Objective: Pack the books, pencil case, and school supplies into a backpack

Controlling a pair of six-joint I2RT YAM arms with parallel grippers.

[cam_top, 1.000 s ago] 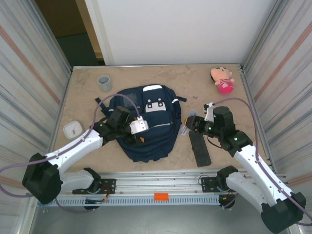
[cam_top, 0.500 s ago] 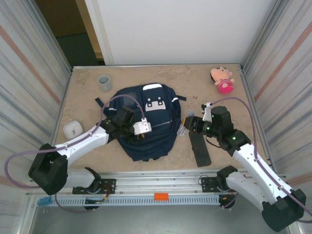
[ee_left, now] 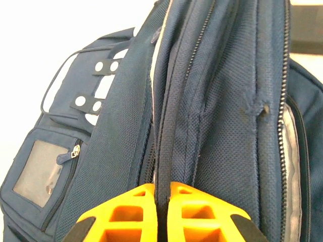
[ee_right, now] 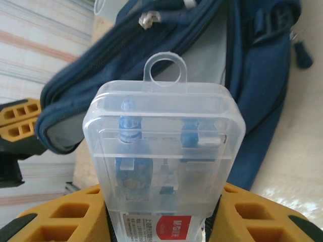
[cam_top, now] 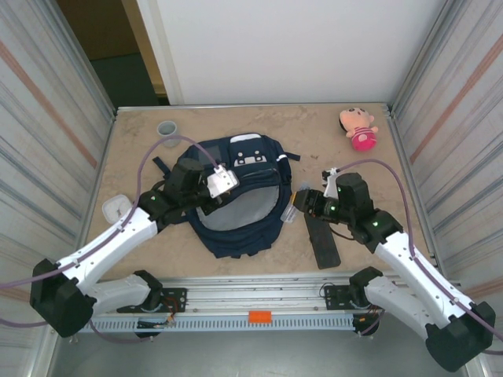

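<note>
The navy backpack [cam_top: 240, 228] lies mid-table, its mouth pulled open so the grey lining shows. My left gripper [cam_top: 214, 188] [ee_left: 162, 212] is shut on a zip-edged fold of the backpack [ee_left: 227, 126] and holds that flap up. Just right of the bag, my right gripper [cam_top: 305, 203] [ee_right: 161, 229] is shut on the school supplies [cam_top: 290, 210] [ee_right: 161, 151], a clear plastic packet with blue items inside and a red label, pointing at the backpack [ee_right: 257, 96]. The long black pencil case [cam_top: 323, 240] lies flat beneath the right arm. The books are out of view.
A grey cup [cam_top: 167, 128] stands at the back left and a white square object [cam_top: 116, 208] lies left of the left arm. A pink doll [cam_top: 358, 128] sits at the back right. Ribbed walls close both sides. Bare tabletop [cam_top: 314, 141] lies behind the bag.
My left gripper closed on the backpack's flap and pulled it up and back, opening the bag. My right gripper with the packet edged slightly left.
</note>
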